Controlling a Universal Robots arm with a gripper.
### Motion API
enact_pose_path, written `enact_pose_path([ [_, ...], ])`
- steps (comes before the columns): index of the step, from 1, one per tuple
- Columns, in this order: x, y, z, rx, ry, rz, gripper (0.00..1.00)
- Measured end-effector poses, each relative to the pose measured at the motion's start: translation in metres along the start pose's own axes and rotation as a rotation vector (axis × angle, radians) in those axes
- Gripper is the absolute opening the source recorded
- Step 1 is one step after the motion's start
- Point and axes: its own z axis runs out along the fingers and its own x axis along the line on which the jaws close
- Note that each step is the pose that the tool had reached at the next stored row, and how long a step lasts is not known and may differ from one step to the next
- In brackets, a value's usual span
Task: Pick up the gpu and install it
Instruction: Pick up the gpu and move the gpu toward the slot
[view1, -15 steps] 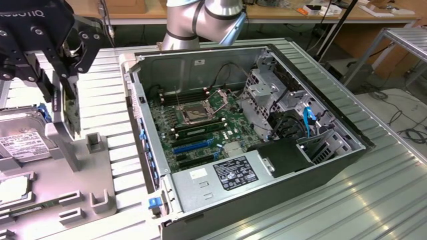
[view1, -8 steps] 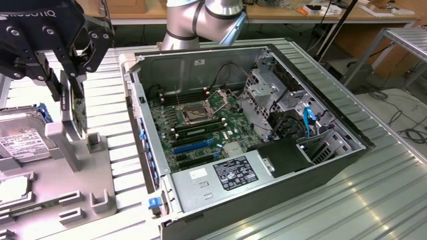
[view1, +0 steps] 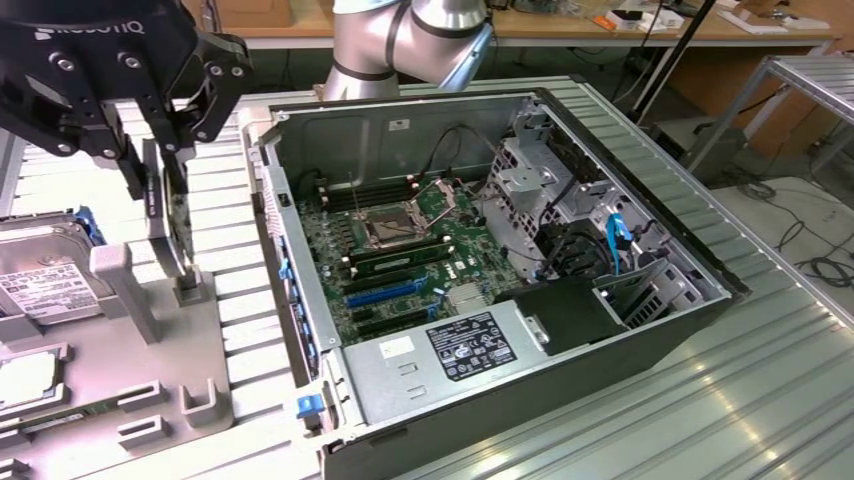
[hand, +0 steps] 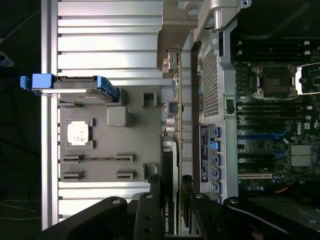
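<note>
The gpu hangs on edge over the grey fixture plate, just outside the open computer case's side wall. I see it edge-on: green board, black cooler labelled NVIDIA QUADRO, silver bracket at its far end. My black gripper reaches down from above and straddles the card. One of its fingers lies against the cooler face and the other against the board face, so it looks shut on the card. The card's lower edge hangs above the fixture's posts; it has left them.
Inside the case the motherboard lies exposed, with blue expansion slots, a bare CPU socket and a grey power supply. On the fixture are a hard drive in a blue carrier, a processor and a memory stick.
</note>
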Motion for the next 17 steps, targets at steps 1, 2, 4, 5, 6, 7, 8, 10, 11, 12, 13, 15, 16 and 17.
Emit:
enact_pose_path([
  [1, -0.003, 0.0000, 0.0001, -0.0001, -0.0001, 0.000, 0.27],
  [2, -0.008, 0.0001, 0.0002, 0.0000, 0.0000, 0.000, 0.27],
  [4, -0.013, 0.0002, 0.0003, 0.0000, 0.0000, 0.000, 0.27],
  [5, -0.015, 0.0002, 0.0004, 0.0000, 0.0000, 0.000, 0.27],
  [6, -0.017, 0.0002, 0.0004, 0.0000, 0.0000, 0.000, 0.27],
  [7, -0.020, 0.0002, 0.0005, 0.0000, -0.0001, 0.000, 0.27],
  [8, -0.023, 0.0003, 0.0006, -0.0001, -0.0001, 0.000, 0.27],
  [10, -0.026, 0.0003, 0.0006, 0.0000, 0.0000, 0.000, 0.27],
  [11, -0.028, 0.0004, 0.0007, 0.0000, 0.0000, 0.000, 0.27],
  [12, -0.030, 0.0004, 0.0007, 0.0000, -0.0001, 0.000, 0.27],
  [13, -0.031, 0.0004, 0.0008, -0.0001, -0.0001, 0.000, 0.27],
  [15, -0.035, 0.0004, 0.0009, 0.0000, 0.0000, 0.000, 0.27],
  [16, -0.036, 0.0005, 0.0009, 0.0000, 0.0000, 0.000, 0.27],
  [17, -0.038, 0.0005, 0.0009, 0.0000, 0.0000, 0.000, 0.27],
])
